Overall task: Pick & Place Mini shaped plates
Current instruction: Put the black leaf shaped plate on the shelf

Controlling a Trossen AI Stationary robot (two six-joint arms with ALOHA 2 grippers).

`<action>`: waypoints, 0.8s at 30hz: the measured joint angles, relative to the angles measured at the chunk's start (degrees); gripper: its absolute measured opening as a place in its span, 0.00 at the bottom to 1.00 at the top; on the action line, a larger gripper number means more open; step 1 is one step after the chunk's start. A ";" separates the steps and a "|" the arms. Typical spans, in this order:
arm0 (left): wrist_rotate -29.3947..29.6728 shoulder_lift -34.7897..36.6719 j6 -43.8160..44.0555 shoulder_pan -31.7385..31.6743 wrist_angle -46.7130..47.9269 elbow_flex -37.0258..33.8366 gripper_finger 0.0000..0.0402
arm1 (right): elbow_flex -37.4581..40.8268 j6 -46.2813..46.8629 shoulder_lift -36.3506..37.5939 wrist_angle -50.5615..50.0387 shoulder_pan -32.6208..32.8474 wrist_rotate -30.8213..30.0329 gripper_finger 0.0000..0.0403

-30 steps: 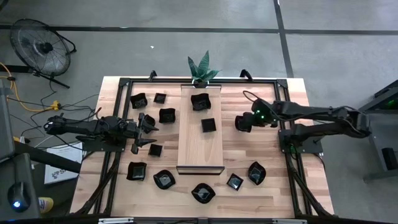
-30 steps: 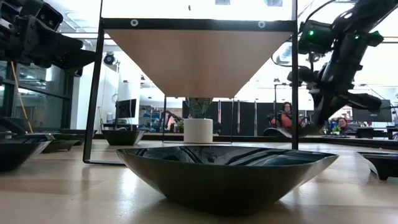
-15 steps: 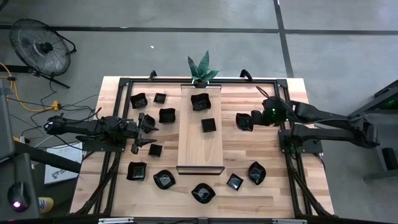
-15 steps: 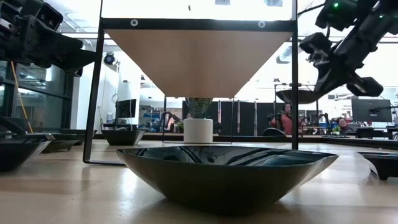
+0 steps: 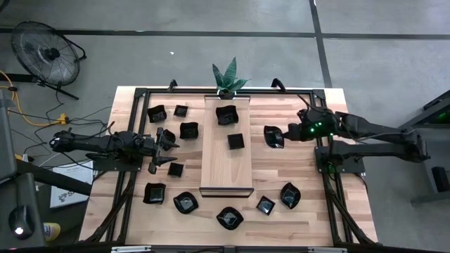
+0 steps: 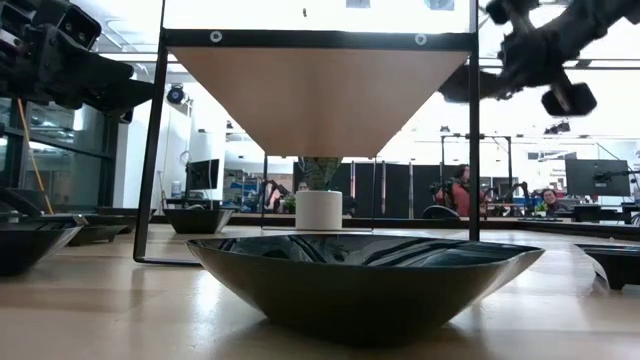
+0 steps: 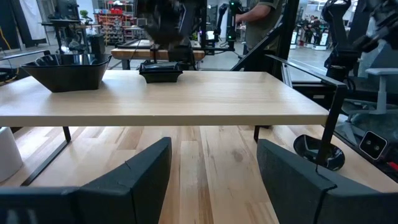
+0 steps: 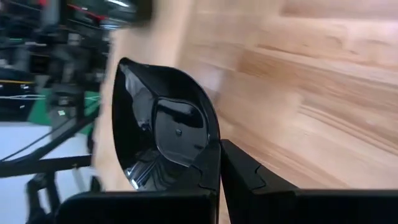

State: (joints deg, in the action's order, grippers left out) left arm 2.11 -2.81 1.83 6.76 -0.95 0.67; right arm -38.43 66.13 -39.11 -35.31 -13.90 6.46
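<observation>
Several glossy black mini plates lie on the table around a long pale wooden board (image 5: 226,165) that stands on legs. Two more, a wavy one (image 5: 226,114) and a square one (image 5: 235,141), rest on the board. My right gripper (image 5: 283,134) is right of the board and shut on one wavy plate (image 5: 273,136), which also fills the right wrist view (image 8: 165,124). In the low view this gripper (image 6: 530,60) is high up. My left gripper (image 5: 173,152) waits open left of the board, between two small plates; its fingers stand apart in its wrist view (image 7: 211,174). My right gripper pinches the wavy plate by its rim (image 8: 214,165) between the two fingers, on the side toward the table's right edge. The fingers come at it slanting from the right and above. The plate is lifted clear of the table and juts out past the fingertips toward the board.
A potted plant (image 5: 228,79) stands at the board's far end. A black frame (image 5: 140,98) runs round the table top. More plates line the near side (image 5: 230,218), one close before the low camera (image 6: 365,275). People sit in the room behind.
My right gripper, shut on the wavy plate, has risen steadily and carried the plate up from near the table top until it is well clear. Its wrist has drawn back a little toward the table's right edge. The left arm has kept still.
</observation>
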 joint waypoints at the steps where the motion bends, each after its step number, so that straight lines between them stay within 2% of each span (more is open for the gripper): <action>1: 0.00 -0.02 -0.02 -0.02 -0.02 0.00 0.58 | -1.27 -0.04 -0.24 0.00 0.77 -0.32 0.00; 7: 0.00 0.00 0.00 -0.02 -0.02 0.00 0.58 | -8.83 -1.18 -3.49 -0.06 5.58 -4.69 0.00; 13: 0.00 -0.01 0.00 -0.01 -0.01 0.00 0.58 | -17.83 -3.47 -10.49 -1.63 9.04 -5.91 0.00; 24: 0.00 0.00 0.00 -0.01 -0.01 0.00 0.58 | -36.16 -6.51 -26.45 -8.36 13.05 -3.81 0.00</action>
State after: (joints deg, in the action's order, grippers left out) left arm 2.11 -2.81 1.82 6.75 -0.96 0.67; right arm -74.59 59.62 -65.56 -43.67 -0.86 2.65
